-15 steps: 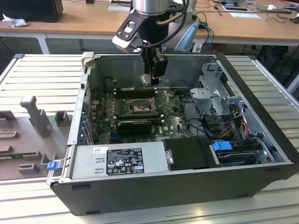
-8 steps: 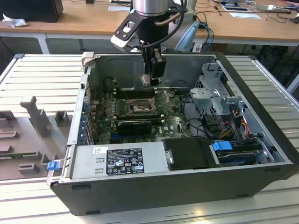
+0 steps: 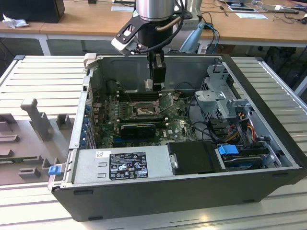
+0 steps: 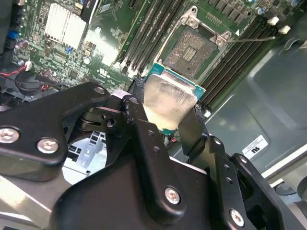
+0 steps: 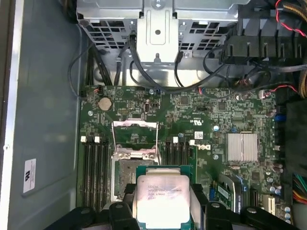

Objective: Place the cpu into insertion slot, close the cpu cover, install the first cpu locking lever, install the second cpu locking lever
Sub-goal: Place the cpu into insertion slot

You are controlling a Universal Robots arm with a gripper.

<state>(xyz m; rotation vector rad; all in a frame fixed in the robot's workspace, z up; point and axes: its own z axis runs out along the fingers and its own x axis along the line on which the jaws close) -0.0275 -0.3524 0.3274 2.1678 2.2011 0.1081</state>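
Cpu (image 5: 162, 199) was clamped by opposite edges in the gripper (image 5: 163, 192), clear above the board. Just beyond, the insertion slot (image 5: 123, 175) lay uncovered, with memory slots (image 5: 93, 172) flanking both sides. The cpu cover (image 5: 134, 124) stood raised at the slot's far edge.

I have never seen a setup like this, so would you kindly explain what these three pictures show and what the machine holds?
It is one robot arm working inside an open computer case that lies on a slatted table. The exterior view looks from off the arm; both wrist views come from cameras riding on it. The gripper is shut on the cpu, a flat silvery chip, held above the green motherboard. Close by is the insertion slot, its contact field bare, with the cpu cover swung open. The chip is not yet in the slot.
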